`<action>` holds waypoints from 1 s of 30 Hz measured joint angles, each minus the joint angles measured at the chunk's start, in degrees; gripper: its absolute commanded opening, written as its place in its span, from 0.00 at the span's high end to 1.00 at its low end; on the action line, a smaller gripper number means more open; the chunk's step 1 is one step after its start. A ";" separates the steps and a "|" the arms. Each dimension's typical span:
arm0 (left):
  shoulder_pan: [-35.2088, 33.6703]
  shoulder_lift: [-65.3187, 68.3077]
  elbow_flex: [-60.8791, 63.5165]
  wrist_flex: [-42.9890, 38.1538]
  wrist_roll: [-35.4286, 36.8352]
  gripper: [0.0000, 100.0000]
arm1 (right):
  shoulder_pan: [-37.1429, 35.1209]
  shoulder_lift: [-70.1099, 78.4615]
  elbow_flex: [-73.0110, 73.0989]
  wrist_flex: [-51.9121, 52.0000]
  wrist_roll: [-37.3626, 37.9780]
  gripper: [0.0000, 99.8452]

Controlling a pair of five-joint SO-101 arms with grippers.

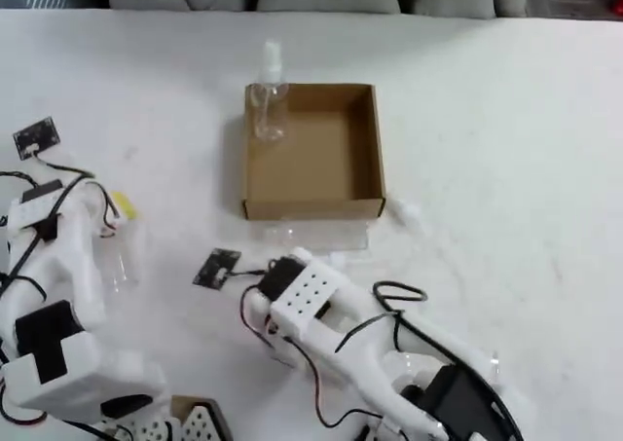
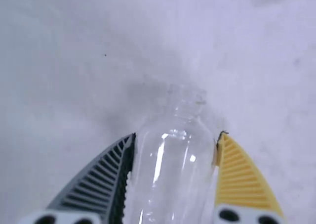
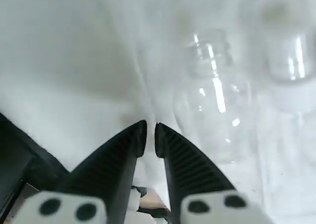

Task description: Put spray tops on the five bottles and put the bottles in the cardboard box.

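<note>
Capped bottle point(image 1: 268, 110) stands in the box's point(image 1: 311, 208) back-left corner, left gripper point(image 2: 173, 137) clamps an open bottle point(image 2: 173, 174) well left of it on the table point(image 1: 506, 120), and right gripper point(image 3: 150, 130), pinched nearly closed and empty, sits beside a third bottle point(image 3: 215, 115) in front of the box.

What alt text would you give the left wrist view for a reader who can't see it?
The left pincer holds a clear bottle by its body, a ribbed grey finger on one side and a yellow finger on the other. The bottle's threaded neck is bare and points away over the white table.
</note>
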 measured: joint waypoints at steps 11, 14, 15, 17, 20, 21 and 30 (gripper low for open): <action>0.00 0.00 0.00 0.00 -0.18 0.83 | 0.09 -18.29 -2.99 13.36 4.57 0.98; 0.09 0.00 0.00 0.00 -0.18 0.83 | 0.97 -22.59 -2.02 14.33 4.75 0.94; 0.09 0.00 0.00 0.00 -0.18 0.83 | 1.58 -23.12 -1.05 14.24 4.92 0.91; 0.09 0.00 0.00 0.00 -0.18 0.83 | 2.73 -23.56 1.49 13.19 4.92 0.86; 0.09 0.00 0.00 0.00 -0.18 0.83 | 4.04 -23.82 4.75 12.22 5.80 0.84; 0.09 0.00 0.00 0.00 -0.18 0.83 | 4.13 -23.82 5.01 12.22 7.47 0.86; 0.09 0.00 0.00 0.00 -0.18 0.83 | 3.78 -23.82 9.67 9.23 17.05 0.93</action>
